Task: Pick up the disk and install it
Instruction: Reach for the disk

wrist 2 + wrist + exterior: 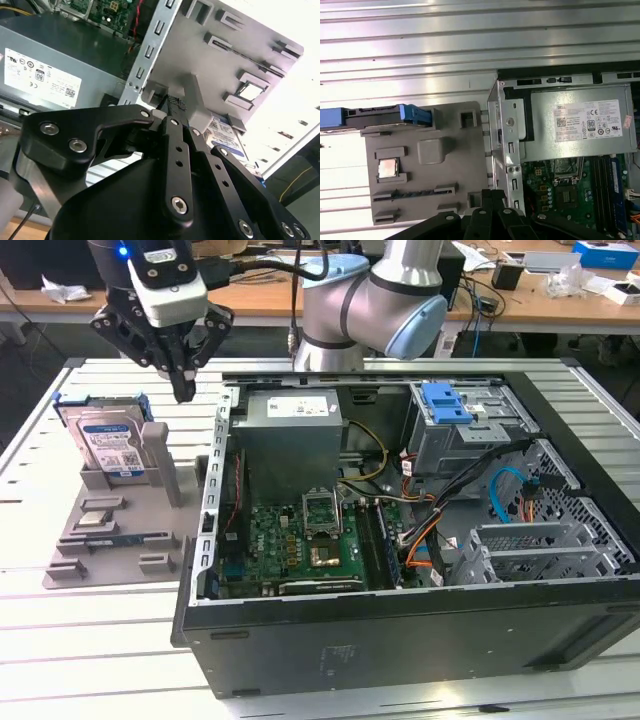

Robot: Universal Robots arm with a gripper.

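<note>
The disk (pixel 108 445) stands on edge in a grey holder (pixel 110 540) at the exterior view's left. It is silver-grey with a white and blue label and blue side rails. In the first wrist view the disk (pixel 375 116) shows edge-on at the holder's (pixel 435 170) end. In the second wrist view part of its label (pixel 225 132) peeks past the black fingers. My gripper (pixel 184 390) hangs shut and holding nothing, above the table between the holder and the computer case (pixel 400 640). It is higher than the disk and to its right in the exterior view. The shut gripper (pixel 174 104) points down at the holder's edge.
The open case holds a grey power-supply box (pixel 290 430), a motherboard (pixel 300 535), loose cables and a drive bay with a blue bracket (pixel 445 402). A small chip (pixel 387 168) lies in a holder slot. The slatted metal table (pixel 90 640) has room in front of the holder.
</note>
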